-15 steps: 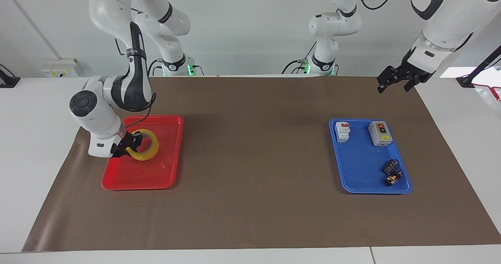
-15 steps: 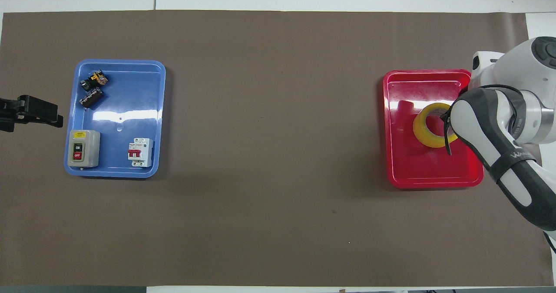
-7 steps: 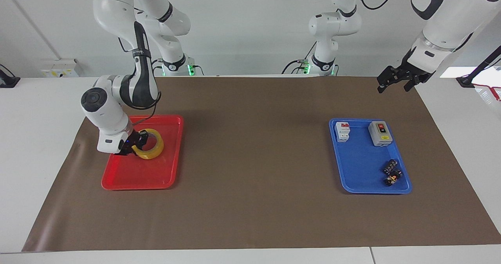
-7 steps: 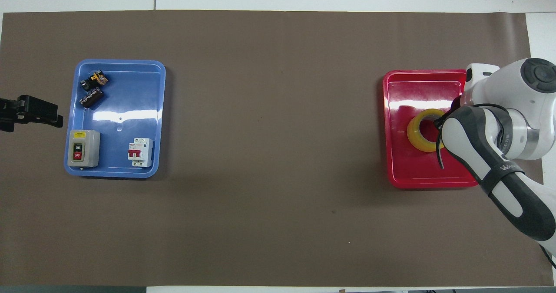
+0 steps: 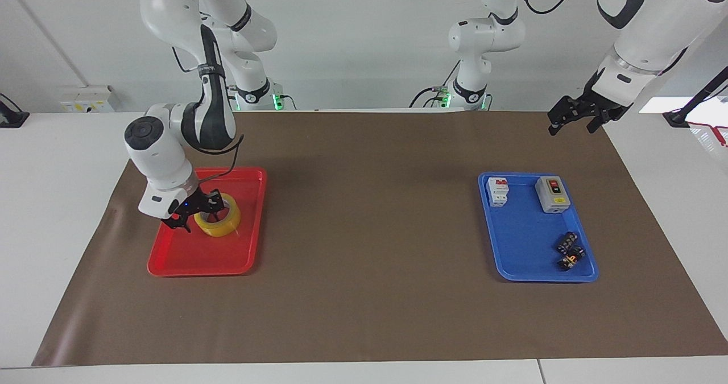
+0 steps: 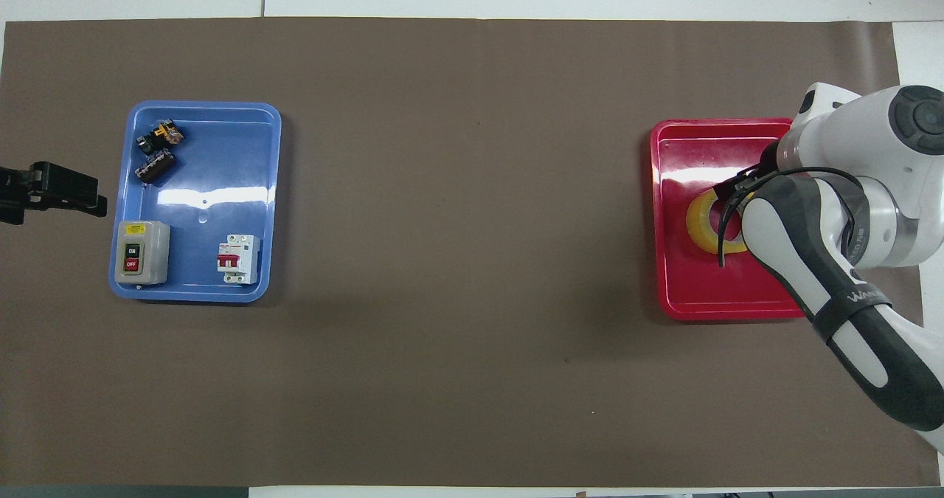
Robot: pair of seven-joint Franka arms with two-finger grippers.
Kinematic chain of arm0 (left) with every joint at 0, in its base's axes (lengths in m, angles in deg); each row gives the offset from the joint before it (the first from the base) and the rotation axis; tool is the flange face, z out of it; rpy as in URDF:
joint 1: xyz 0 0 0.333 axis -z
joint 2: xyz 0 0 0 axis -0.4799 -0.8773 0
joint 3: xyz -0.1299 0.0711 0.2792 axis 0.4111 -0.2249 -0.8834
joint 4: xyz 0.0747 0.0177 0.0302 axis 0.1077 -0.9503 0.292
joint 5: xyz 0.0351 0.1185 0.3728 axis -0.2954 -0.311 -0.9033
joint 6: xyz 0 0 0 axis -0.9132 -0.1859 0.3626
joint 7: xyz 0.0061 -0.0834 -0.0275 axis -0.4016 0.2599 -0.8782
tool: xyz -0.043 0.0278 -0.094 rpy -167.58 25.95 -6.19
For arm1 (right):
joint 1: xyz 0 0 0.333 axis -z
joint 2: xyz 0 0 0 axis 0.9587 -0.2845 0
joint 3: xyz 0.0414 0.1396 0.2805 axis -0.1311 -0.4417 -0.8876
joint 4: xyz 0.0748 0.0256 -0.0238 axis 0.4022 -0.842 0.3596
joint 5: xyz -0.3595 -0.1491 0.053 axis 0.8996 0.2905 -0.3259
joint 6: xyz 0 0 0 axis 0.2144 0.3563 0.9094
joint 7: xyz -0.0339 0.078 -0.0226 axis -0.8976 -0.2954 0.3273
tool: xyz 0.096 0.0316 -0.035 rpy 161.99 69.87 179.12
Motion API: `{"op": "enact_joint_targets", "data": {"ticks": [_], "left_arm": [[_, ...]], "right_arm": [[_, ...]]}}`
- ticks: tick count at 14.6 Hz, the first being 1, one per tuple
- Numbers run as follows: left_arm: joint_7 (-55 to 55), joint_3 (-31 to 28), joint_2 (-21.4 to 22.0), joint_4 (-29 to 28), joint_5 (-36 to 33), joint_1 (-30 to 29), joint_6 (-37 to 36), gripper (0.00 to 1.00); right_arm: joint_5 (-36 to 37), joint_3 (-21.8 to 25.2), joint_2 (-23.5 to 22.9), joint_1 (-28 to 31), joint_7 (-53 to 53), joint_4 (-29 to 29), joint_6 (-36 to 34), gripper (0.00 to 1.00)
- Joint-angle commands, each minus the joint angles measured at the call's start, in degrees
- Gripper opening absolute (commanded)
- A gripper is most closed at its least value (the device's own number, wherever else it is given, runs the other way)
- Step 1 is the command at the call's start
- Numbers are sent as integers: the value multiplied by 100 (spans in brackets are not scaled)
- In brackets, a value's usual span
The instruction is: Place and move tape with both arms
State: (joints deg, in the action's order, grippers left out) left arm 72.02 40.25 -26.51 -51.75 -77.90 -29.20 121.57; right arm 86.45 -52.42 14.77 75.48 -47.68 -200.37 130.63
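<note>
The yellow tape (image 5: 218,219) lies flat in the red tray (image 5: 170,270), near the middle of the tray's length. My right gripper (image 5: 199,210) is low over it and open. One finger is over the roll's hole and the other is outside the ring, toward the right arm's end of the table. In the overhead view the right arm covers part of the tape (image 6: 695,221), and only a black tip of the gripper (image 6: 737,184) shows. My left gripper (image 5: 574,114) waits open in the air over the mat's edge at the left arm's end.
A blue tray (image 5: 512,270) at the left arm's end holds a grey switch box (image 5: 552,194), a white breaker (image 5: 497,191) and small dark parts (image 5: 570,251). Two smaller arms with green-lit bases (image 5: 256,96) stand at the robots' edge. Brown mat lies between the trays.
The right gripper held the tape tilted above the red tray. It has since brought the roll down flat onto the tray and opened. The left arm has not moved.
</note>
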Motion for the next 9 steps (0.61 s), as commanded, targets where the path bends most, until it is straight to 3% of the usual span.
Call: {"op": "enact_joint_targets", "data": {"ticks": [1, 3, 6, 9], "left_arm": [[41, -3, 103, -103, 80, -45, 37, 100], [41, -3, 103, -94, 89, -45, 37, 100], [41, -3, 103, -94, 89, -45, 37, 100], [41, -3, 103, -94, 80, -45, 37, 100]], "right_arm": [[-5, -29, 123, -33, -1032, 358, -121, 100], [-14, -21, 342, -16, -1726, 639, -497, 100], [12, -3, 632, -16, -2448, 1446, -1856, 100], [4, -3, 983, 19, -2731, 1869, -2798, 100]]}}
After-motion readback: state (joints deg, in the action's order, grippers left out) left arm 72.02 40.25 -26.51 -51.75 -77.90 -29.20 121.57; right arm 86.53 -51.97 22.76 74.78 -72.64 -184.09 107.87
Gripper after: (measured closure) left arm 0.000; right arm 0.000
